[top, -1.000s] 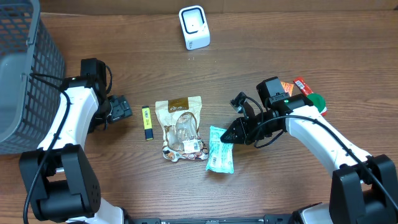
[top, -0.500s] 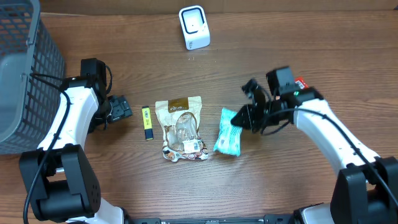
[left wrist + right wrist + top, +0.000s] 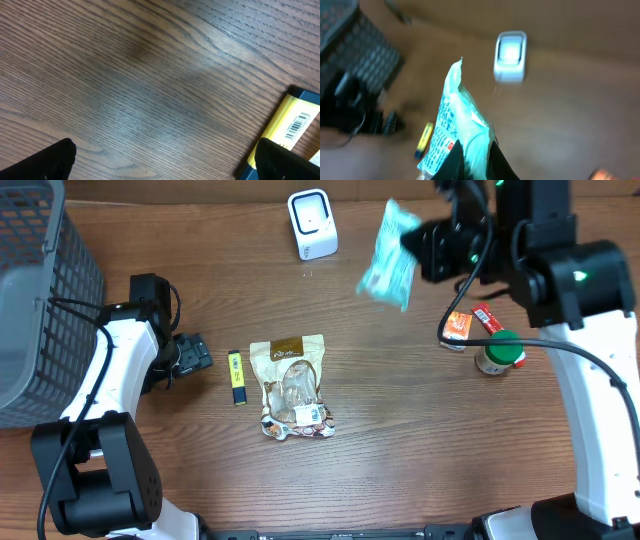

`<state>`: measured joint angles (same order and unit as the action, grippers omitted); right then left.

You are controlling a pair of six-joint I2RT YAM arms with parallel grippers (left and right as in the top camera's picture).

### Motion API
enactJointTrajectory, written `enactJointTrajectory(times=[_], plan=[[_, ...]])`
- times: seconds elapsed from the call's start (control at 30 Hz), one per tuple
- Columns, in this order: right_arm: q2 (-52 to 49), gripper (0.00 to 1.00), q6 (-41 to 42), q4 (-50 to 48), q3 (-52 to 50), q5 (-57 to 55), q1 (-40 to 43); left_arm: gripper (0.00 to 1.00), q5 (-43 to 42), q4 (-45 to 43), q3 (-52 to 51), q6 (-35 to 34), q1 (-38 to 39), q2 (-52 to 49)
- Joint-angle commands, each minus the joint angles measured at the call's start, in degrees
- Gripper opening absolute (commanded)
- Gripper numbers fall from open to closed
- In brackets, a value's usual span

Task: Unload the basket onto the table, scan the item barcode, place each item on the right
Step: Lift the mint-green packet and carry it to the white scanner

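My right gripper point(image 3: 414, 242) is shut on a teal packet point(image 3: 388, 252) and holds it up in the air, to the right of the white barcode scanner point(image 3: 312, 223). In the right wrist view the packet point(image 3: 451, 120) is pinched between the two dark fingers of that gripper point(image 3: 474, 152), and the scanner point(image 3: 510, 56) stands beyond it on the table. The picture there is blurred, and no barcode on the packet can be made out. My left gripper point(image 3: 195, 355) rests low over the wood at the left, open and holding nothing point(image 3: 167, 160).
A yellow marker point(image 3: 236, 376) with a barcode label point(image 3: 290, 127) lies just right of the left gripper. A brown snack bag point(image 3: 293, 385) lies mid-table. A grey basket point(image 3: 40, 300) fills the far left. Red packets point(image 3: 462, 324) and a green-lidded jar point(image 3: 497, 353) sit at the right.
The right arm has lifted the teal packet off the table beside the snack bag and carried it up and back towards the scanner. The left arm has not moved.
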<state>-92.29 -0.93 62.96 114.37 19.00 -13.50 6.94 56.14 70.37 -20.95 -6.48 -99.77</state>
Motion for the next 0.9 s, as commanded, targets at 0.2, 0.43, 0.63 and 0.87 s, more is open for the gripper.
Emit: enactJointTrajectory(times=[0.2,0.43,0.63,0.87], plan=[[-9.8,0.04,-15.6,-16.4,1.5,-16.0,-5.3,1.00,0.5,0.1,-0.2,0.6,0.1,-0.2],[-19.7,0.04,-16.1,-33.8,1.5,-30.4,-10.1,1.00,0.5,0.1,-0.2,0.6,0.1,-0.2],[-28.9,0.04,-16.4,-48.4,1.5,-41.4,-12.1,1.00,0.5,0.1,-0.2,0.6,0.1,-0.2],[-38.8,0.03,-20.6,-65.9,1.5,-43.9,-12.5,1.00,0.5,0.1,-0.2,0.6,0.1,-0.2]])
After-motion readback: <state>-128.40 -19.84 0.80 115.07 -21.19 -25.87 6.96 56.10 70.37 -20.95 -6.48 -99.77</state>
